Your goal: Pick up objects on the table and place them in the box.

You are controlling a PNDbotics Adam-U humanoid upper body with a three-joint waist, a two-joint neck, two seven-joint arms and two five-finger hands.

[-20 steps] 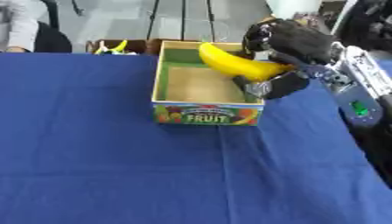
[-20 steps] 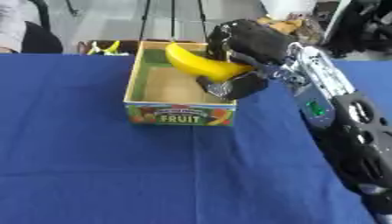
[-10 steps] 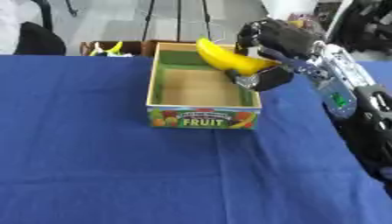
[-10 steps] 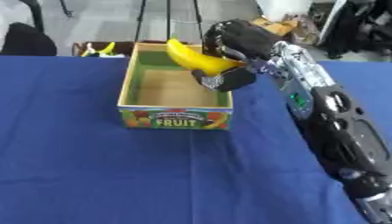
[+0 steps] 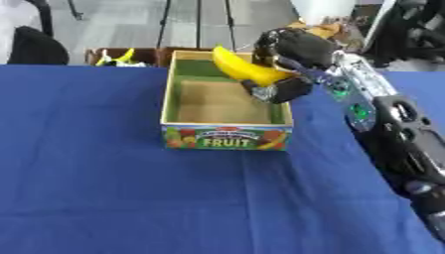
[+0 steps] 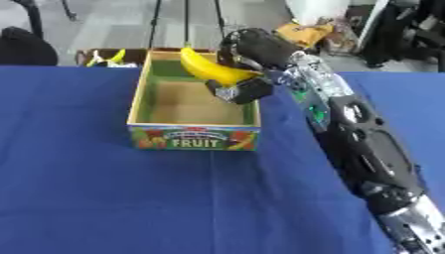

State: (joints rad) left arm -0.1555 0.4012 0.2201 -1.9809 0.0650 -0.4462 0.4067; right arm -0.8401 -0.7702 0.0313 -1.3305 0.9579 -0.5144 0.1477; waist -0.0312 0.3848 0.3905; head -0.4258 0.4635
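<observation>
The right hand (image 5: 291, 54) reaches in from the right and hangs over the far right corner of the fruit box (image 5: 228, 140), its fingers (image 5: 280, 90) curled round a banana (image 5: 243, 68). The banana is up in the air, not resting on anything: its lower, right end is buried in the grip, and its long axis runs from there up and away to the left, so the free tip points toward the box's far wall. Most of its length lies above the open interior; only the gripped end sits over the right wall.

That is the relation the coming move turns on. The box floor lies directly below and slightly to the left of the fingers, bare cardboard as far as I can see. A release would probably carry the banana down inside, but with the hand so close to the right wall, the gripped end could catch the rim and tip outward. A small shift leftward and down before letting go looks the safer course.

The box stands on the blue-clothed counter (image 5: 104, 188), its printed FRUIT panel facing near. Beyond the counter's far edge, to the left of the box, something yellow and green (image 5: 115, 57) shows in a dark container; it may be more fruit, but I cannot make it out. The left hand appears in neither view.
</observation>
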